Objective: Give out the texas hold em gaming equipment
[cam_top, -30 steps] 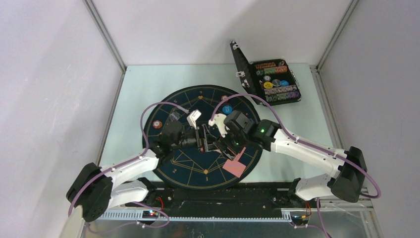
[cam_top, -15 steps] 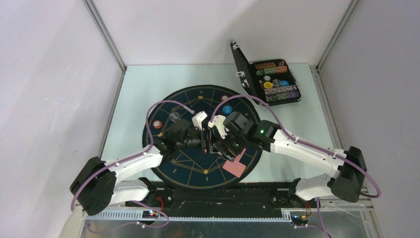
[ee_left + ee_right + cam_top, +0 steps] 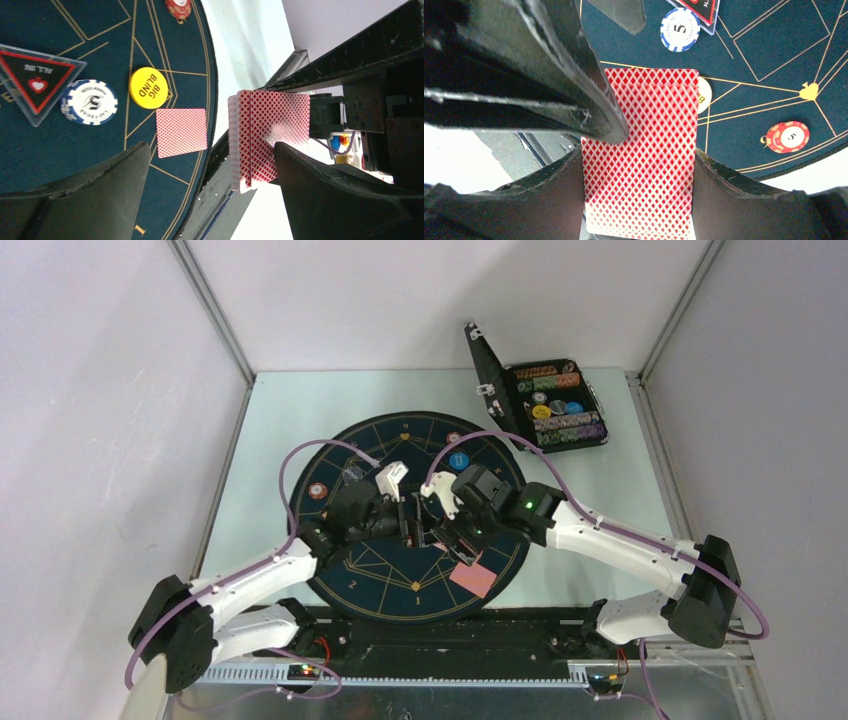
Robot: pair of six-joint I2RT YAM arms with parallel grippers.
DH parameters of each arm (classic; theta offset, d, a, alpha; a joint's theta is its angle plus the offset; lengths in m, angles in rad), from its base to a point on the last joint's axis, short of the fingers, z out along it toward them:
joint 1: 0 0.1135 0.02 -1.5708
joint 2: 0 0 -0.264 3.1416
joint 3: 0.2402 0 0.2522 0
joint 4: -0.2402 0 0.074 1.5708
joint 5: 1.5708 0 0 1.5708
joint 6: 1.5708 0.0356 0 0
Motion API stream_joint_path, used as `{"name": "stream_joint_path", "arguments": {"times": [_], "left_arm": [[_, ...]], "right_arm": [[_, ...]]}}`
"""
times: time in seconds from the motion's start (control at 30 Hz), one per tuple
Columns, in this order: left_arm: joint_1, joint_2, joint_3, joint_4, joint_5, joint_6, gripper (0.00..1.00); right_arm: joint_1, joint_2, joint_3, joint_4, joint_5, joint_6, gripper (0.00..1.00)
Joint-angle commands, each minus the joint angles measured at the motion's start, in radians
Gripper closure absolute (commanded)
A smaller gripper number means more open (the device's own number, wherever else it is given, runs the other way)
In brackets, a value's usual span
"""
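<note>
The white-and-black left arm (image 3: 255, 575) and its twin, the right arm (image 3: 620, 545), have glossy white link shells between bulky matte-black joint housings. A thin purple cable (image 3: 300, 453) loops off each, ending at a small white camera block (image 3: 390, 478). A tiny green light (image 3: 528, 504) glows on the right arm. The broad black fingers (image 3: 340, 200) look curved and scuffed. Small screws (image 3: 357, 105) dot a black metal bracket (image 3: 372, 107).

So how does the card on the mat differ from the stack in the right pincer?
The lone card lies flat on the mat; the stack is gripped in the right pincer. The lone card is single; the stack is many cards thick. Both show red lattice backs.
</note>
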Motion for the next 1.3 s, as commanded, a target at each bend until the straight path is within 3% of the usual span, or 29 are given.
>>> {"name": "stream_joint_path", "arguments": {"times": [0.0,0.4,0.53,0.9,1.13,1.27], "left_arm": [[0.019,-0.054,0.01,-0.105,-0.087,0.055,0.01],[0.021,-0.134,0.023,-0.103,-0.059,0.048,0.12],[0.021,-0.134,0.021,-0.009,0.025,0.026,0.01],[0.016,0.022,0.038,0.095,0.147,0.001,0.0],[0.018,0.028,0.052,-0.03,0.054,0.046,0.01],[0.034,-0.004,0.04,-0.081,0.006,0.051,0.06]], "right_arm": [[0.003,-0.047,0.016,0.05,0.005,-0.004,1.0],[0.003,-0.048,0.017,0.052,0.015,0.002,1.0],[0.003,-0.042,0.016,0.053,0.015,0.004,1.0],[0.003,-0.052,0.016,0.059,0.005,0.004,1.0],[0.003,-0.055,0.016,0.056,0.007,0.003,1.0],[0.004,-0.057,0.016,0.055,0.009,0.004,1.0]]}}
